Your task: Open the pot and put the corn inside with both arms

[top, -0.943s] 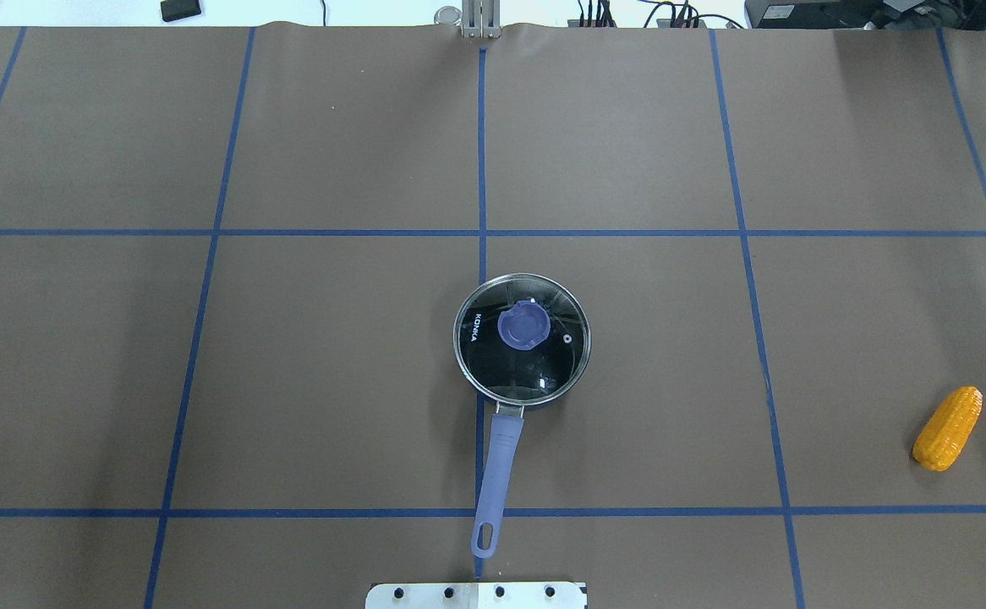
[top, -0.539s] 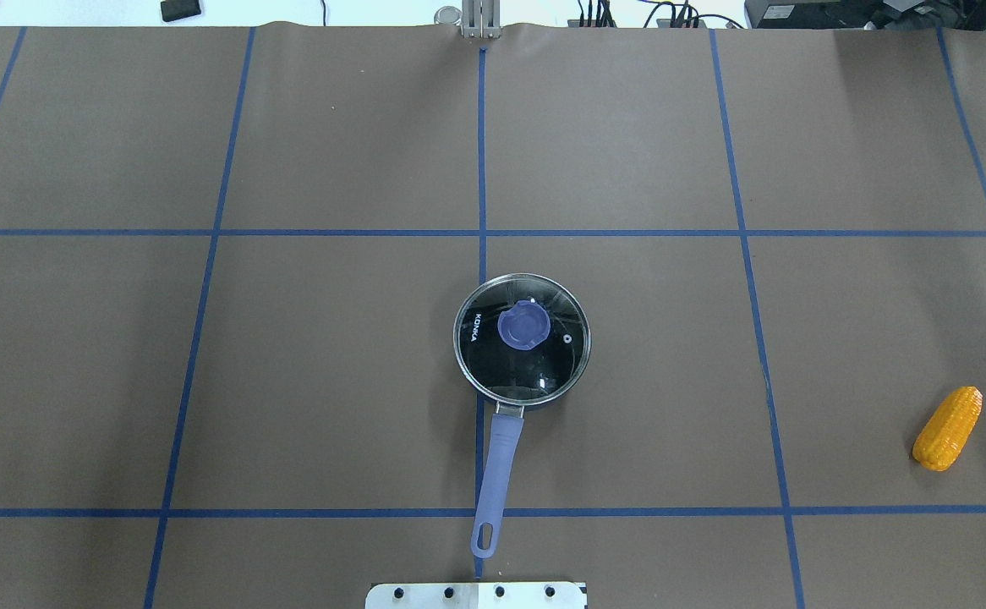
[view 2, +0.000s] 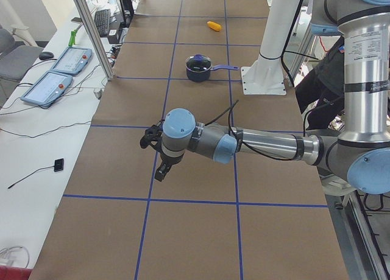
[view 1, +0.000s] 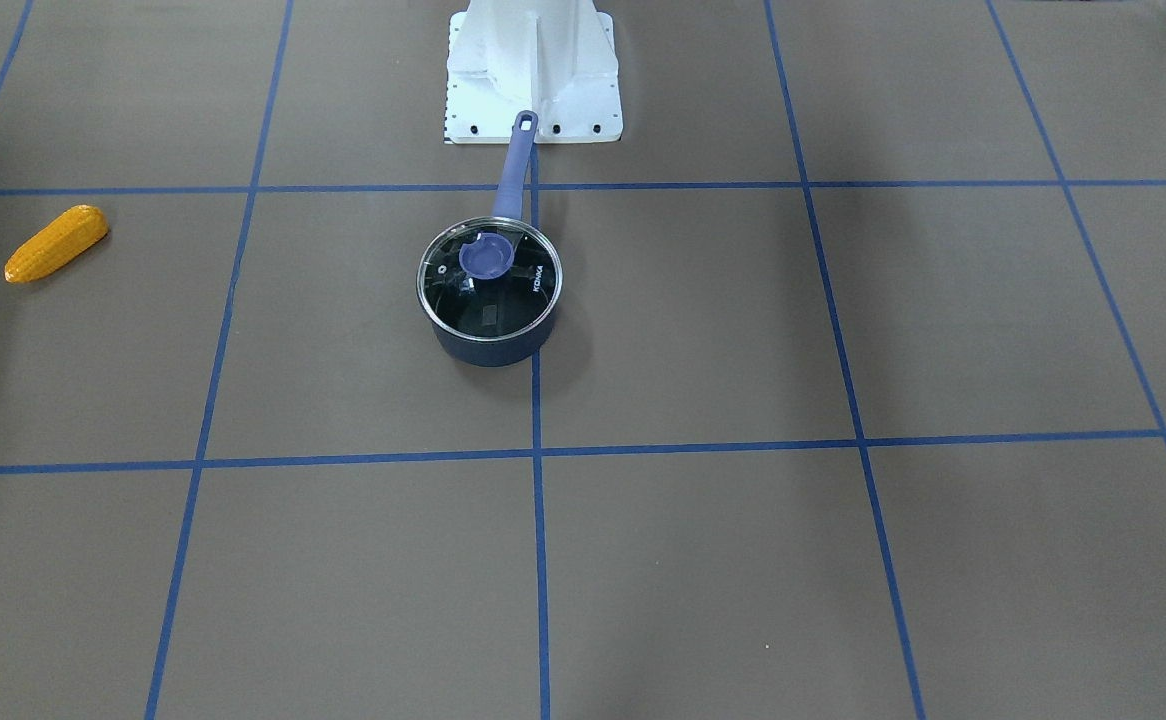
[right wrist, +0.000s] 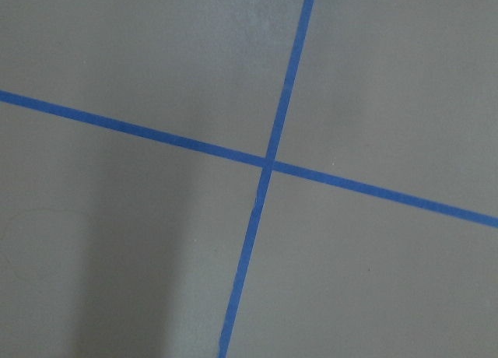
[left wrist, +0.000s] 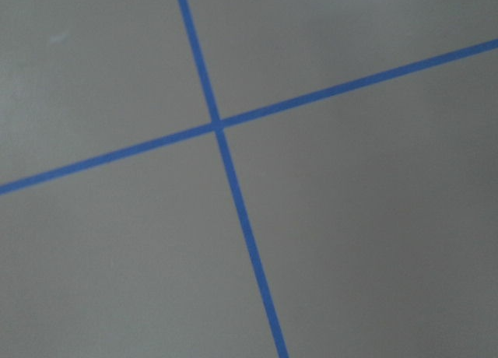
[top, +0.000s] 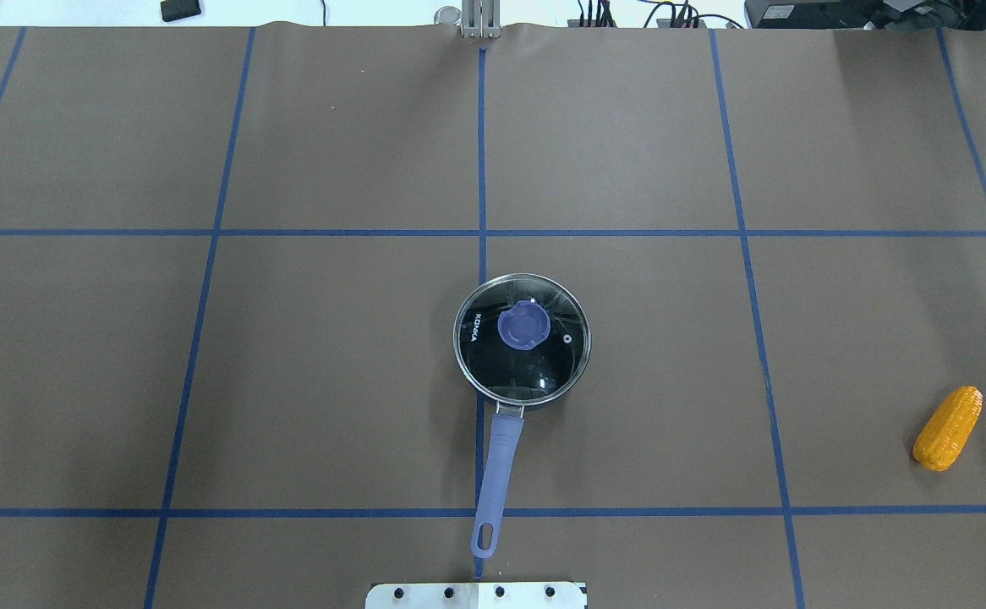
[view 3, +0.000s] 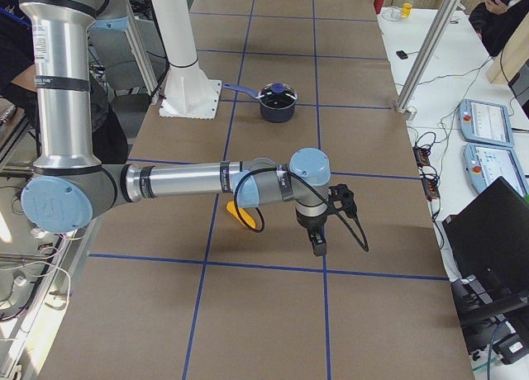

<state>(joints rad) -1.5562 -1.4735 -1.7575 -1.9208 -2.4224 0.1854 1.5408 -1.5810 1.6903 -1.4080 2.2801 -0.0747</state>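
The dark blue pot [top: 500, 461] stands near the table's middle, its long handle pointing at the robot's base. The glass lid [top: 535, 372] with a purple-blue knob [top: 523, 327] sits on it. The pot also shows in the front view [view 1: 488, 350]. The corn [top: 948, 428] lies far to the right, well in from the table's edge, and at the left of the front view [view 1: 56, 243]. My left gripper [view 2: 158, 170] shows only in the exterior left view and my right gripper [view 3: 318, 246] only in the exterior right view. Both hover over bare table, far from the pot. I cannot tell whether they are open or shut.
The brown table cover [top: 332, 381] is marked with blue tape lines. The white robot base [view 1: 533, 70] stands just behind the pot handle. Both wrist views show only tape crossings on the cover. Cables and devices lie along the far edge [top: 679, 13].
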